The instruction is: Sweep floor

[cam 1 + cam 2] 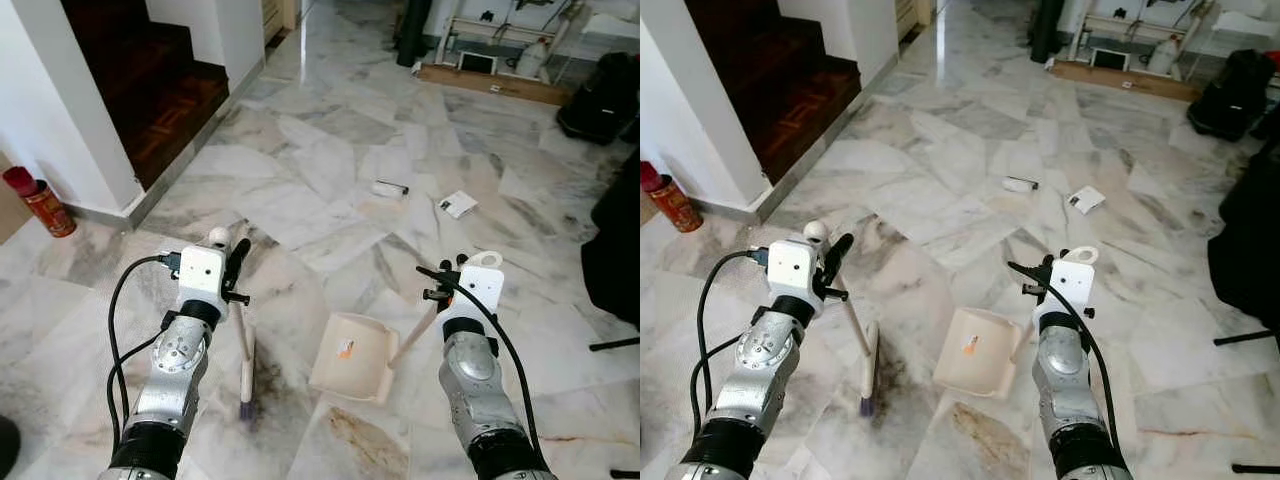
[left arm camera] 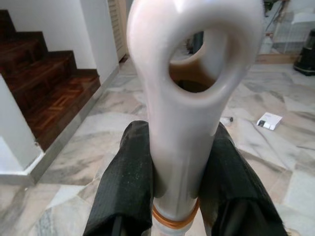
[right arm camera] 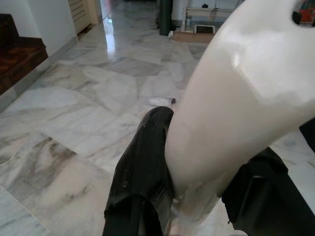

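Left pincer point(image 1: 237, 262): I see its black fingers point(image 2: 125, 182) clenched on the pale broom handle point(image 2: 184, 123), just below the looped end with its hanging hole. From there the broom point(image 1: 245, 360) slants down to the marble floor point(image 1: 300, 170), its dark bristle head touching a brownish stain between my two arms.

Right pincer point(image 1: 440, 280): clenched on the cream handle of the dustpan point(image 1: 352, 357), one finger point(image 3: 142, 167) pressed against the thick shaft in the right wrist view. The pan rests on the floor just right of the broom head, mouth toward the broom; its tray holds nothing I can make out beyond a small orange label.

Ahead on the floor, well apart from both tools, lie a small white cylinder point(image 1: 389, 188) and a flat white paper point(image 1: 458, 204). A dark wooden staircase point(image 1: 150, 80) rises at far left; a red can point(image 1: 38, 201) stands by the wall beside it.
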Tool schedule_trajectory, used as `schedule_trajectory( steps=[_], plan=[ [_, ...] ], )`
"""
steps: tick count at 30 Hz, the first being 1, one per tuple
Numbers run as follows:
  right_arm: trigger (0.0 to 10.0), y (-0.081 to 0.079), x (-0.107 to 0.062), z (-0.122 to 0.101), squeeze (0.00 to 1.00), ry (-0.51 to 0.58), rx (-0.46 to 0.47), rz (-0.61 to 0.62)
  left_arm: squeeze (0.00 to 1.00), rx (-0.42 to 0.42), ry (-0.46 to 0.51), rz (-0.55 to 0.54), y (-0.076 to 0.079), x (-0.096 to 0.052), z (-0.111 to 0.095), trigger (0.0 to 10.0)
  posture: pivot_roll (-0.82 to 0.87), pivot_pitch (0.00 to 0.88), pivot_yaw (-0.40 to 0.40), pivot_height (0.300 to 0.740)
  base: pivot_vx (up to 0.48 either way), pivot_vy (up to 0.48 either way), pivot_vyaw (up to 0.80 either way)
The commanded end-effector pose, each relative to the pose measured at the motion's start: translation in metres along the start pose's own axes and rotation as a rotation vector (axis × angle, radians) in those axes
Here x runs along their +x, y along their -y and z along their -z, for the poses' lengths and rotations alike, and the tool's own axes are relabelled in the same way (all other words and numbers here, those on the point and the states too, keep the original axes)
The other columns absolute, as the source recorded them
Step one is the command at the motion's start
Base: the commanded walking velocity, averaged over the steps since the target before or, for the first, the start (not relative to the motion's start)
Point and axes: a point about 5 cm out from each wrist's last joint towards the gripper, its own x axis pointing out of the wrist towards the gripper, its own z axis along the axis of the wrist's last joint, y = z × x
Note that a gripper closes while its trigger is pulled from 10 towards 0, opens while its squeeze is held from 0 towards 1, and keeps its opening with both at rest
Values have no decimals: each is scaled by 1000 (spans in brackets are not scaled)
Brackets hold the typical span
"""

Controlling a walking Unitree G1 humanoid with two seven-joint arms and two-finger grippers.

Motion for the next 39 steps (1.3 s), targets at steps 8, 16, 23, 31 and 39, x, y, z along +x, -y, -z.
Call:
schedule_trajectory(
  steps=[8,16,23,31,39],
  plan=[
    [10000,6,2,-11,0,68,6,26,0,15,73,5,0,6,-12,10000,-60,88,-49,740,320,0,0],
    [10000,1,1,-9,0,58,17,19,0,22,79,12,-1,6,-14,10000,-48,73,-47,740,343,0,0],
    [10000,2,0,-8,0,52,15,20,0,23,79,17,-1,6,-13,10000,-51,61,-44,740,357,0,-391],
    [10000,0,0,-8,0,62,17,12,0,21,85,24,0,7,-14,10000,-54,30,-42,740,357,0,-322],
    [10000,-1,2,-10,0,63,20,9,0,20,85,28,1,7,-14,10000,-54,34,-43,740,358,0,0]
  ],
)
